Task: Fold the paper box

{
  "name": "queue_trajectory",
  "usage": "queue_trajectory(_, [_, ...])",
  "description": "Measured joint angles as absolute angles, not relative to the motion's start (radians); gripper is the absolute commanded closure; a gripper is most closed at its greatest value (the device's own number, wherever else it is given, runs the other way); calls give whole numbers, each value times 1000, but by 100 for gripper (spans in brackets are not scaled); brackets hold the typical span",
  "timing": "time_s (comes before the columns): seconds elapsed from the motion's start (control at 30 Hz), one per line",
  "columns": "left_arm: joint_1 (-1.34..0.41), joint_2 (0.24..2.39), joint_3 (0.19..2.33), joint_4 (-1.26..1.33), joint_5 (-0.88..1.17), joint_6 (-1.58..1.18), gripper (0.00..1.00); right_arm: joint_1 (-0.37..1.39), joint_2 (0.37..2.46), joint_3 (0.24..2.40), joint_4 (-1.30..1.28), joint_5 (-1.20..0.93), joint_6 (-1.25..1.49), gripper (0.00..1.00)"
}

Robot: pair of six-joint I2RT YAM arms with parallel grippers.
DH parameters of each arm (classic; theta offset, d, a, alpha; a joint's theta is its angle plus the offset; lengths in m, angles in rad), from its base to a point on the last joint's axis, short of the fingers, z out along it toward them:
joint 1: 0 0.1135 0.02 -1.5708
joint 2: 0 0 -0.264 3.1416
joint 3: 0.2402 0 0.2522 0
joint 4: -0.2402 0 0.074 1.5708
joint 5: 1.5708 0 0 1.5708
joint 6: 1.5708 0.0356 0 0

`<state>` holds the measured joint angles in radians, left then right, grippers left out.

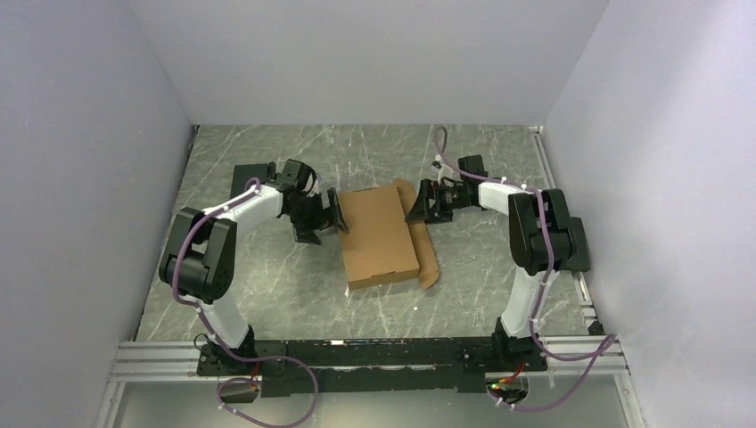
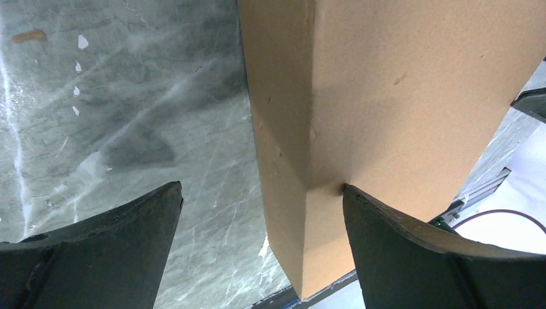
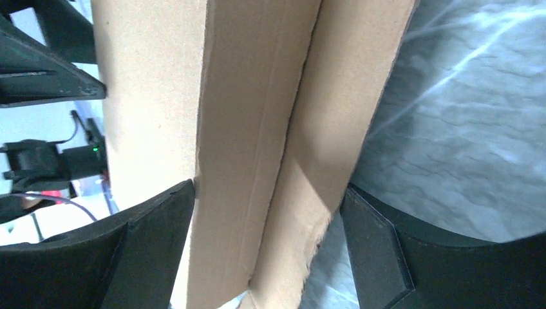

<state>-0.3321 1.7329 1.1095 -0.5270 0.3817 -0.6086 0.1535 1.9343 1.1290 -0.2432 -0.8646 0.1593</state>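
The paper box (image 1: 379, 234) lies in the middle of the table, a brown cardboard mailer with its lid down and a loose flap (image 1: 428, 254) curling out along its right side. My left gripper (image 1: 337, 218) is at the box's left edge and open; in the left wrist view (image 2: 262, 188) the left wall of the box (image 2: 386, 96) stands between the jaws and one fingertip (image 2: 360, 206) touches the top panel. My right gripper (image 1: 416, 207) is at the far right edge, open, its jaws (image 3: 270, 187) straddling the side wall and flap of the box (image 3: 244, 96).
The grey marble table (image 1: 267, 294) is closed in by white walls on three sides. A metal rail (image 1: 374, 357) with the arm bases runs along the near edge. Another rail (image 1: 584, 294) lies along the right side.
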Motion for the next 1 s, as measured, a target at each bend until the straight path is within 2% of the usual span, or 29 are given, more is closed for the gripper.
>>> queue_trajectory(0.2, [-335, 1719, 1111, -529, 356, -597, 1, 132, 1870, 1145, -322, -766, 27, 20])
queue_trajectory(0.27, [-335, 1696, 1111, -527, 342, -595, 0, 130, 1834, 1145, -341, -736, -7, 28])
queue_trajectory(0.4, [-334, 1614, 1095, -508, 332, -595, 5, 128, 1749, 1145, -354, -714, -72, 47])
queue_trajectory(0.53, [-334, 1524, 1055, -473, 333, -595, 19, 131, 1705, 1145, -371, -728, -141, 69])
queue_trajectory(0.6, [-334, 1499, 1038, -466, 334, -595, 33, 136, 1703, 1145, -387, -745, -172, 77])
queue_trajectory(0.67, [-334, 1493, 1026, -464, 334, -599, 53, 145, 1704, 1145, -411, -752, -195, 82])
queue_trajectory(0.73, [-334, 1493, 1009, -463, 333, -593, 64, 157, 1704, 1145, -429, -751, -219, 86])
queue_trajectory(0.83, [-334, 1496, 995, -475, 323, -594, 72, 186, 1716, 1147, -452, -736, -248, 90])
queue_trajectory(1.0, [-334, 1522, 995, -485, 300, -587, 74, 229, 1782, 1168, -499, -712, -283, 91])
